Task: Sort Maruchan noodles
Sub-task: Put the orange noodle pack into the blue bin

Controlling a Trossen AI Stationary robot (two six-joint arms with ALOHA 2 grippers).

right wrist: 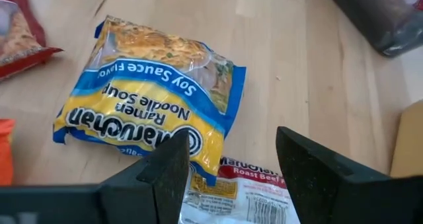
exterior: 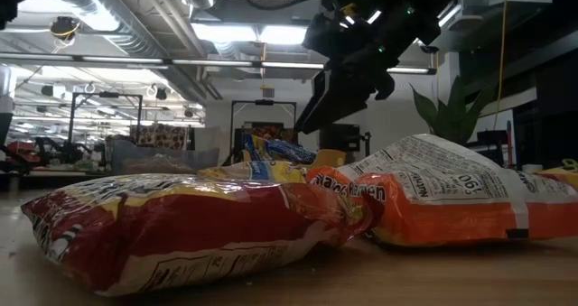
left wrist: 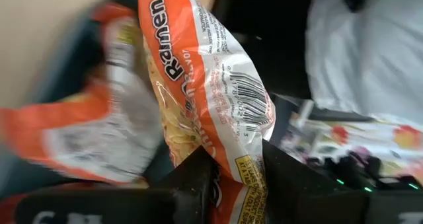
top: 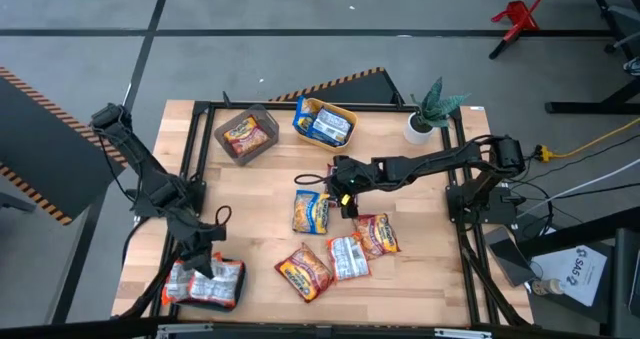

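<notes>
High view, wooden table (top: 420,269), grey floor (top: 80,19), striped tape (top: 30,84)

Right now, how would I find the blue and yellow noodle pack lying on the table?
Look at the middle of the wooden table, just beside the right gripper. The blue and yellow packet lies flat there. Its neighbours are orange-red or white; it alone says Soy Sauce Flavor.

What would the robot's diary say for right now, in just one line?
left gripper: shut on orange ramen packet | right gripper: open above red-white packet | loose packets on table
</notes>
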